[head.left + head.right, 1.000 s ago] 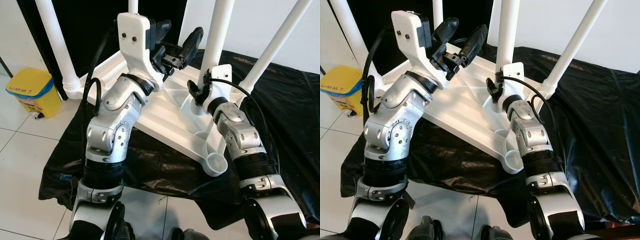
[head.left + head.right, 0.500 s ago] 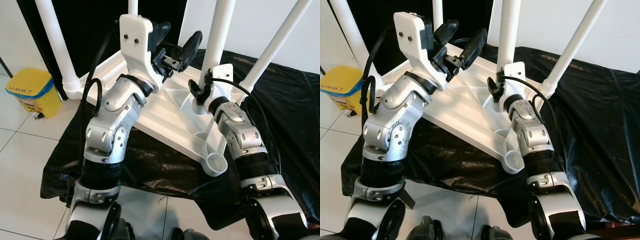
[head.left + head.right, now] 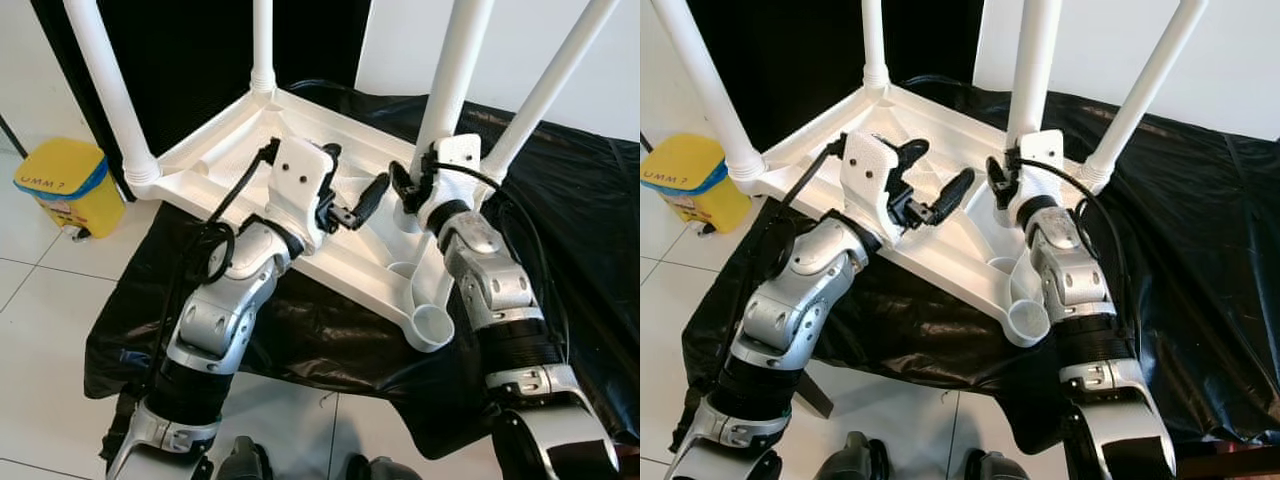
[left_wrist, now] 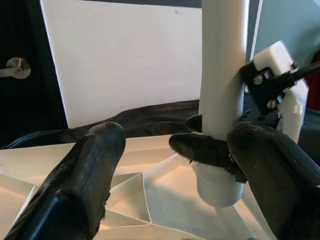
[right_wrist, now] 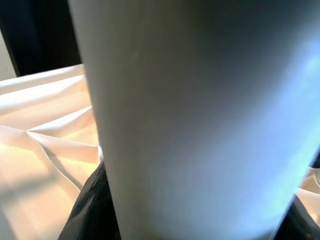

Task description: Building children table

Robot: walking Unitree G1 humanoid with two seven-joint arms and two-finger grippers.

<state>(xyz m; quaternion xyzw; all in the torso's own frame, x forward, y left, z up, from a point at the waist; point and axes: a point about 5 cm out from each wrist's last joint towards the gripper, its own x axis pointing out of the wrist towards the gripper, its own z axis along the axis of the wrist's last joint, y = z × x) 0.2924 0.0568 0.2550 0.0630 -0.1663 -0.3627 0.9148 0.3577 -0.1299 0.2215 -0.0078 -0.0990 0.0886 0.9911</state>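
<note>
**Right gripper holds a table leg, left gripper is free**

The white plastic children's table lies upside down on a black plastic sheet spread on the floor, with its legs pointing up. The right gripper is closed around the base of one white round leg. The left gripper hovers just above the ribbed underside, fingers wide apart and holding nothing. A yellow bin stands beside the sheet.
</note>
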